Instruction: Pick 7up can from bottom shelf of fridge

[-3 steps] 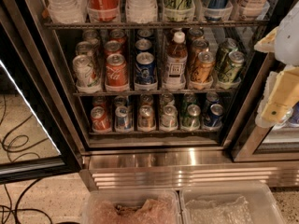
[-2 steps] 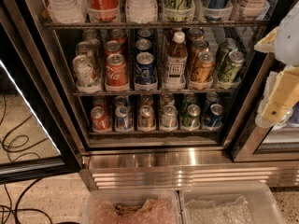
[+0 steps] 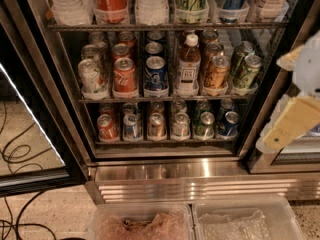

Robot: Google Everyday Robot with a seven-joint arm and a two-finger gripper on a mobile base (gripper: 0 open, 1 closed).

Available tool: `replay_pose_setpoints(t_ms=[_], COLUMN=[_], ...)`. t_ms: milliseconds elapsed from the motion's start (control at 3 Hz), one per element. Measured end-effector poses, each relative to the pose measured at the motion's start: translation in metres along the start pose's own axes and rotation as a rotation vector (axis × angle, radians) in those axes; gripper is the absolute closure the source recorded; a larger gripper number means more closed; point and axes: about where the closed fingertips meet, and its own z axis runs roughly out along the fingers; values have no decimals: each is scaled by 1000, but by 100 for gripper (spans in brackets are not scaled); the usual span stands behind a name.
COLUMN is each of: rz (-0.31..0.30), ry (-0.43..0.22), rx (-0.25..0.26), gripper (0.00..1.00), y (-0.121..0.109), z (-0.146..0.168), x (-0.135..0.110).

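The fridge point(image 3: 60, 109) stands open in front of me, its bottom shelf point(image 3: 165, 141) carrying a row of short cans. The 7up can point(image 3: 181, 124), green with a silver lid, stands upright fifth from the left, between a pale silvery can and a blue can. My gripper point(image 3: 295, 109) hangs blurred at the right edge of the camera view, outside the fridge in front of the right door frame. It is well to the right of the 7up can and at about its height, touching nothing on the shelf.
A red can point(image 3: 107, 126) and a blue can point(image 3: 229, 123) end the bottom row. The rack above holds more cans and a brown bottle point(image 3: 188, 66). The glass door point(image 3: 25, 134) swings out left. Two clear tubs point(image 3: 195, 224) sit below the ribbed steel base point(image 3: 200, 184); cables lie on the floor at left.
My gripper has sunk slightly and edged a little left at the right side of the view. The cans and shelves have not moved.
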Motion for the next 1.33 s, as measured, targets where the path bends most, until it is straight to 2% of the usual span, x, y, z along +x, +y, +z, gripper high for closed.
replay_pose_setpoints(t_ms=[333,667,1000,1333], rz=[51,50,130,361], ry=[1,0,-78,-207], rx=[8,8,40,14], gripper=[0,0,0,0], y=[5,5,2,39], z=[22,22,29,54], x=[17,16,4,-24])
